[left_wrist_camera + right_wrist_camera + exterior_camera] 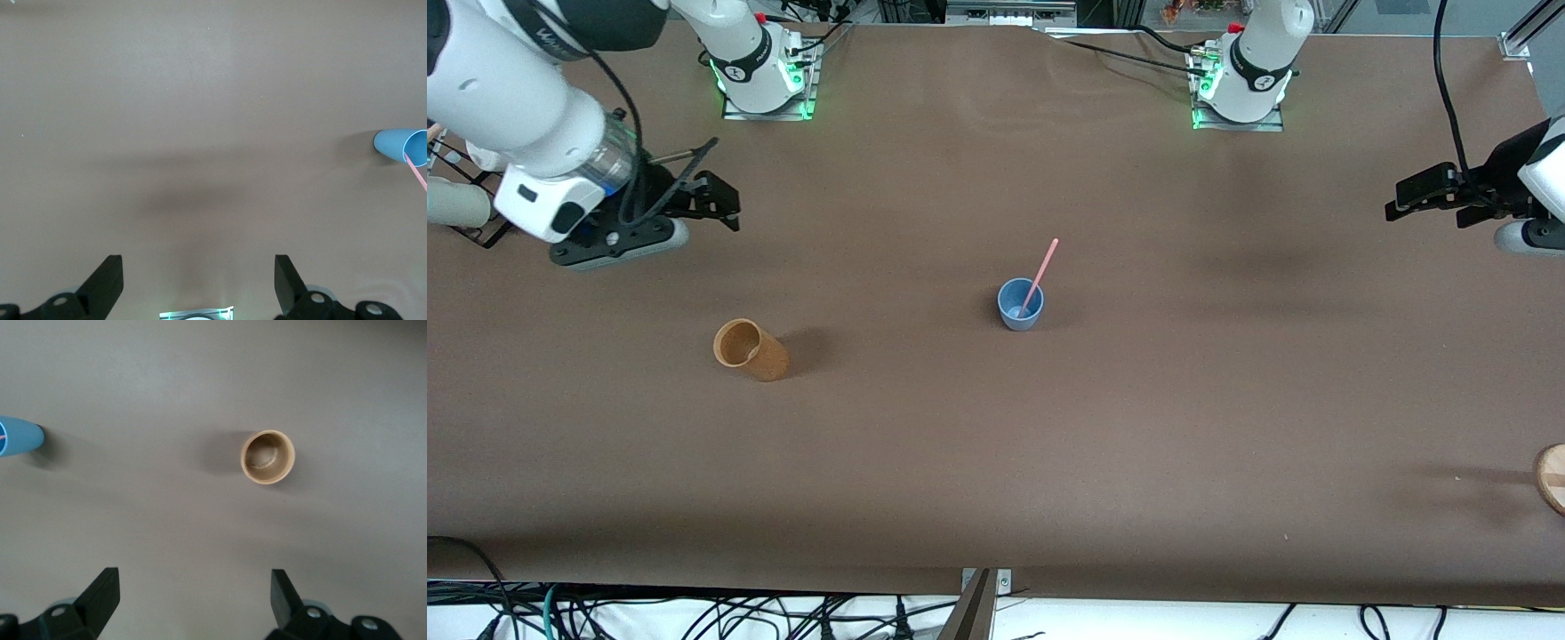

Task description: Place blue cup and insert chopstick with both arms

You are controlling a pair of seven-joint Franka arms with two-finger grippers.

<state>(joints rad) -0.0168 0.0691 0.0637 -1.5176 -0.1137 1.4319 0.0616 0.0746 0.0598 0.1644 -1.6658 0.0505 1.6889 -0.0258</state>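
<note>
The blue cup [1020, 305] stands upright at the middle of the table. The pink chopstick [1041, 272] stands in it, leaning on the rim. Both also show in the left wrist view: the cup [402, 145] and the chopstick [416, 171]. The cup's side shows in the right wrist view [19, 435]. My left gripper [1421, 196] is open and empty over the table at the left arm's end. My right gripper [716, 203] is open and empty over the right arm's end. Both hang well away from the cup.
A tan-orange cup [751, 348] stands toward the right arm's end, nearer the front camera than my right gripper; it also shows in the right wrist view [267, 457]. A round wooden piece [1552, 477] sits at the table's edge at the left arm's end.
</note>
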